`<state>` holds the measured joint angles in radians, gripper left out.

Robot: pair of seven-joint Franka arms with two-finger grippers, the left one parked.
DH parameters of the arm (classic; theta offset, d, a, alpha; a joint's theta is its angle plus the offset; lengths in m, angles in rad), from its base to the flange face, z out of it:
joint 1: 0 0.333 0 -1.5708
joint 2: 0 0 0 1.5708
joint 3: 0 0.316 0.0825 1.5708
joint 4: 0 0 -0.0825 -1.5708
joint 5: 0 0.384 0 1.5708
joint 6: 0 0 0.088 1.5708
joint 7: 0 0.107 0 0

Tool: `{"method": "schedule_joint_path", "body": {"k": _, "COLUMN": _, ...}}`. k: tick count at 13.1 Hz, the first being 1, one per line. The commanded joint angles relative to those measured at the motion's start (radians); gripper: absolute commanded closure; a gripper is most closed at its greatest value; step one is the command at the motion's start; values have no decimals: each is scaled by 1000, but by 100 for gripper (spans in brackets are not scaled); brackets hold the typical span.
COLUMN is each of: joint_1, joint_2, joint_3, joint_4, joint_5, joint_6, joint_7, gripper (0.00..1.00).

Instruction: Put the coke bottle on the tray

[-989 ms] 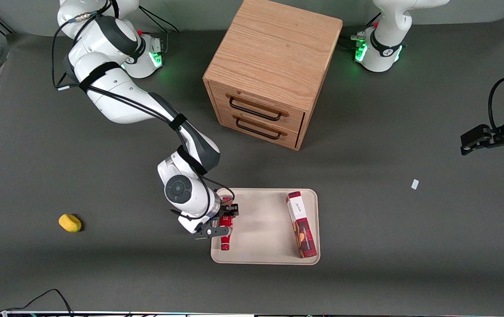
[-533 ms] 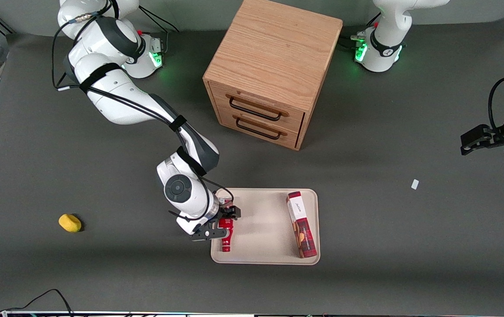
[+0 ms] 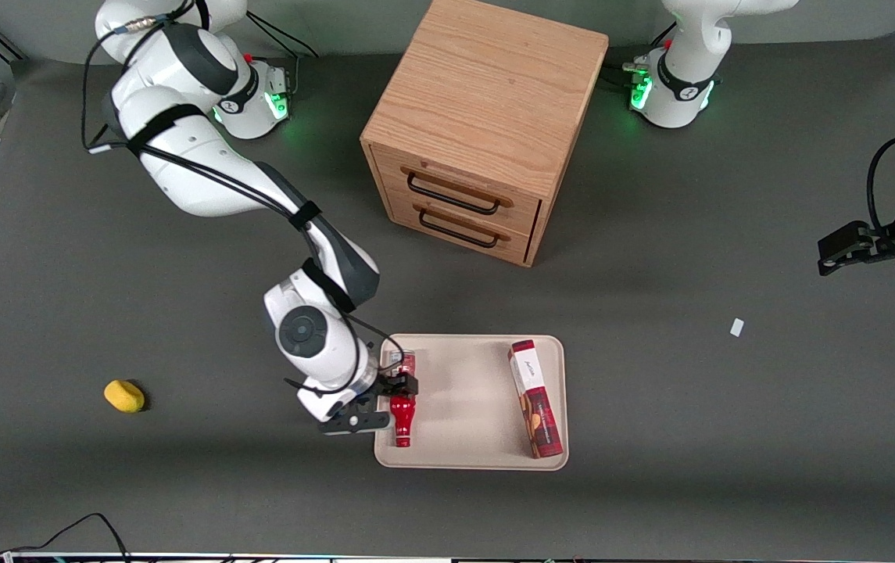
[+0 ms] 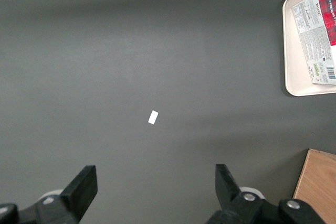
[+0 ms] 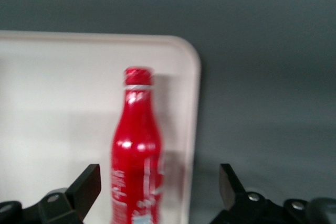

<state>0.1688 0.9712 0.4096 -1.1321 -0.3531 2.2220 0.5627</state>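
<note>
On the dark grey table (image 3: pixel 650 469) the cream tray (image 3: pixel 467 407) holds the coke bottle (image 3: pixel 402 410) lying flat by its edge nearest the working arm, and a cookie box (image 3: pixel 535 399); the gripper (image 3: pixel 384 403) hovers there, its 2 fingers spread apart, the bottle loose

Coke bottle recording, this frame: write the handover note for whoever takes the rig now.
Gripper: open, low over the tray's edge toward the working arm's end, fingers apart with the bottle between them.
Coke bottle: lying flat on the tray, cap toward the front camera, apart from the cookie box on the same tray.
Done: bottle is on the tray and looks released.
Left: lift the arm clear without nudging the bottle.
</note>
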Motion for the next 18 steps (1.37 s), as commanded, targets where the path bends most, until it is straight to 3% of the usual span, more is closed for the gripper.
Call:
{"method": "schedule_joint_path", "body": {"k": 1, "joint_1": -87, "joint_2": -256, "joint_3": -12, "joint_4": -194, "joint_5": 73, "joint_6": -111, "joint_7": 19, "gripper": 0}}
{"method": "schedule_joint_path", "body": {"k": 3, "joint_1": -135, "joint_2": -395, "joint_3": -49, "joint_4": -266, "joint_5": 163, "joint_6": -194, "joint_7": -91, "gripper": 0}}
{"method": "schedule_joint_path", "body": {"k": 9, "joint_1": -135, "joint_2": -883, "joint_3": -319, "joint_4": -589, "joint_5": 367, "joint_6": -347, "joint_7": -368, "gripper": 0}}
{"method": "schedule_joint_path", "body": {"k": 13, "joint_1": -138, "joint_2": -1117, "joint_3": -379, "joint_4": -739, "joint_5": 373, "joint_6": -406, "joint_7": -423, "gripper": 0}}
{"method": "schedule_joint_path", "body": {"k": 18, "joint_1": -138, "joint_2": -1112, "joint_3": -426, "joint_4": -698, "joint_5": 390, "joint_6": -456, "joint_7": -429, "gripper": 0}}
